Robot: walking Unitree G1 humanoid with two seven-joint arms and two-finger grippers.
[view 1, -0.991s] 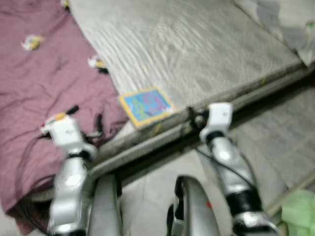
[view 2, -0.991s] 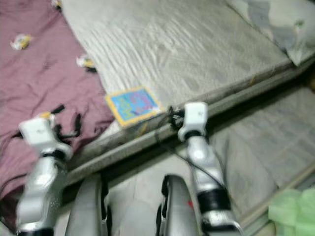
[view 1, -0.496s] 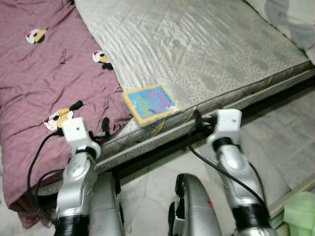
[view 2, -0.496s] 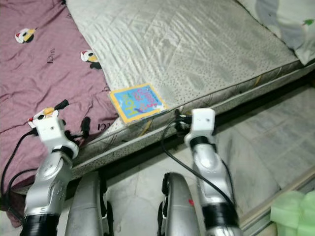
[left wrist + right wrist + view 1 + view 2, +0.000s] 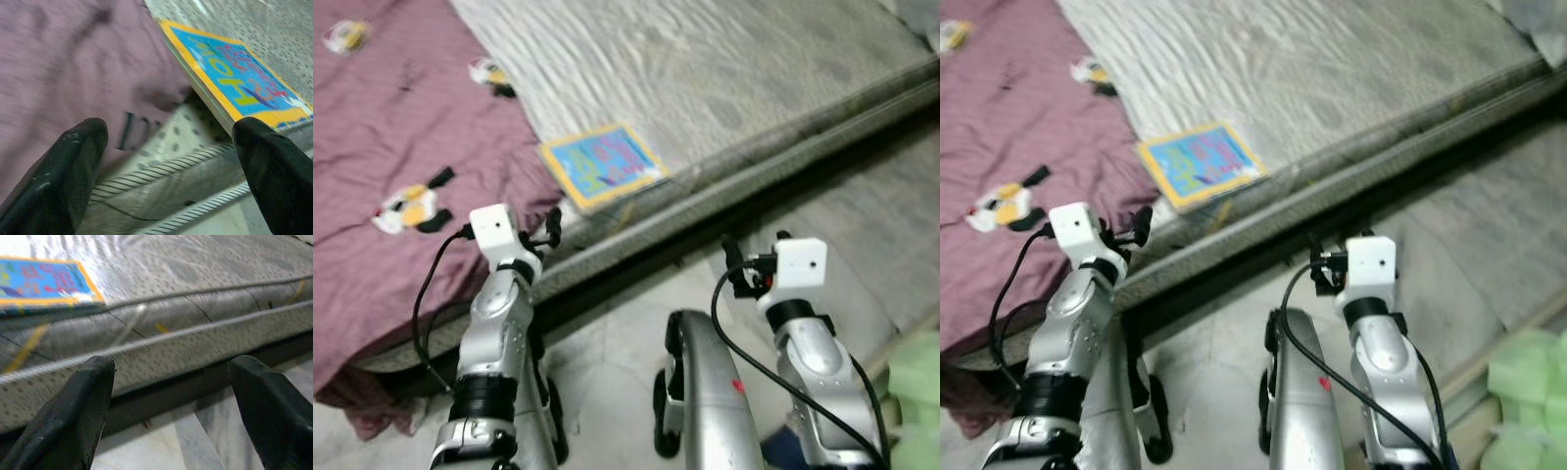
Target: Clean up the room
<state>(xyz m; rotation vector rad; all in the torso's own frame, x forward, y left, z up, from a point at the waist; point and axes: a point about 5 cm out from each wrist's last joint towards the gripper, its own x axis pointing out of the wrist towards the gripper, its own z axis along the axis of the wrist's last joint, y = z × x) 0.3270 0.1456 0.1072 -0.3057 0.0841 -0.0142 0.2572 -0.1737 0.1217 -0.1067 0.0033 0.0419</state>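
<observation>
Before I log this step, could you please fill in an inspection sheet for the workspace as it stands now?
Surface: grey quilted mattress, bare on the right side.
Job's things: blue and yellow book lying flat at the mattress edge, beside the maroon blanket.
Clutter: nothing seen.
Grippers: left gripper open, near the book; right gripper open, facing the mattress side.
Cables: black cables along both arms.
Surroundings: pale tiled floor; something green at lower right.

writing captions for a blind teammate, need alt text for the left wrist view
The left end effector, its two black fingers spread open and empty, points at a blue and yellow book lying on the edge of a grey dotted mattress. A purple blanket covers the mattress beside the book.
</observation>
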